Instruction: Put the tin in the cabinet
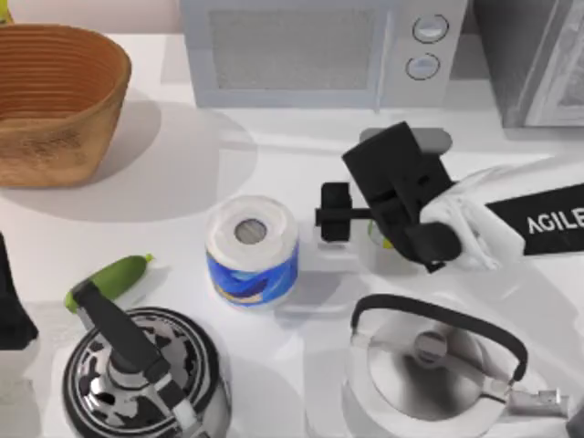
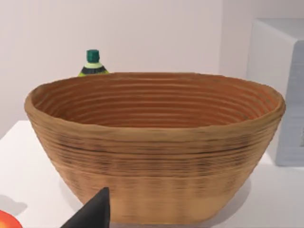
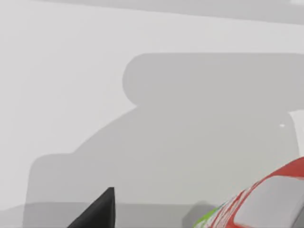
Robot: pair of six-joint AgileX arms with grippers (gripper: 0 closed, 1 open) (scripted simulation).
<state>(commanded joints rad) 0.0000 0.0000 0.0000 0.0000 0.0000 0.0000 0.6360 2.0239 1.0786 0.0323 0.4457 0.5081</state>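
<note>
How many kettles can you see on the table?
2. The black patterned kettle sits at the front left; the white kettle sits at the front right, just in front of the right arm. Others may be out of view.

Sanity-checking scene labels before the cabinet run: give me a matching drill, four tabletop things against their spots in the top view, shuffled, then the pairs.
Things:
1. wicker basket
2. paper roll
3. white kettle
4. black patterned kettle

Places in the top view:
A. front left
B. middle of the table
C. back left
D. front right

Pairs: 1-C, 2-B, 3-D, 4-A

The right gripper sits just right of the paper roll, with the tin close by it in the right wrist view.
</note>
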